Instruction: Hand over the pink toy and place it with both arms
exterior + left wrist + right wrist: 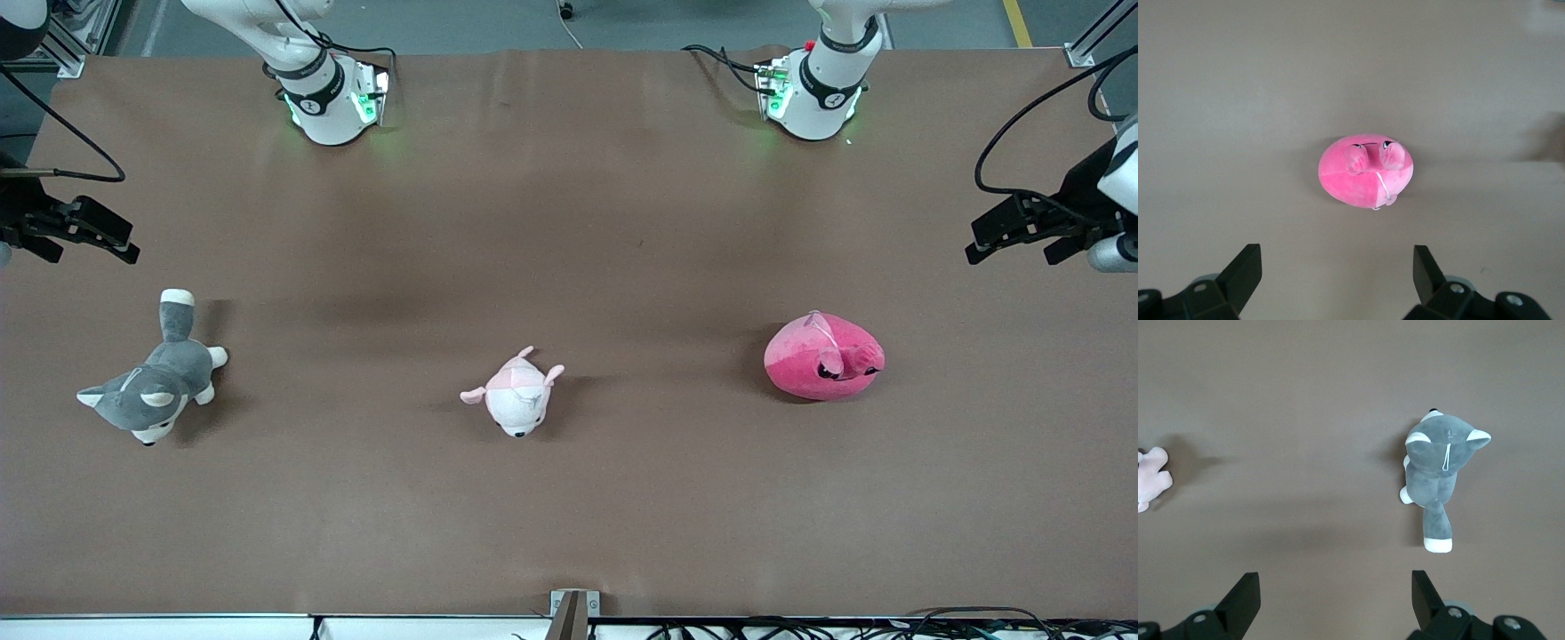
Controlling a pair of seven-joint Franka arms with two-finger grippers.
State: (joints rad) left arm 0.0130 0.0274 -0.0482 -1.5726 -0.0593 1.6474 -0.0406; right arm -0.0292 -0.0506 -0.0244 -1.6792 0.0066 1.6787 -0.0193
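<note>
You have the round hot-pink plush toy (823, 357) lying on the brown table (569, 498) toward the left arm's end, on its own and well apart from the other toys; in the left wrist view the same pink toy (1365, 171) sits on bare table between the two black fingers (1238, 273) of the claw, some way from them and touching nothing. Your left claw (1009, 244) hangs over the table edge at that end, its jaws spread wide and holding nothing. Your right claw (93, 233) hangs over the table edge at the right arm's end, its jaws also wide apart and empty. Below it, nearer to the front camera, lies the grey-and-white husky plush (153, 384) on its belly with its white-tipped tail pointing toward the robots' bases; the right wrist view shows it (1439, 470) lying clear of that claw's fingers (1241, 595). Between the husky and the pink toy, near the middle of the table, lies the small pale pink-and-white plush animal (517, 398), its edge just showing in the right wrist view (1151, 479)
</note>
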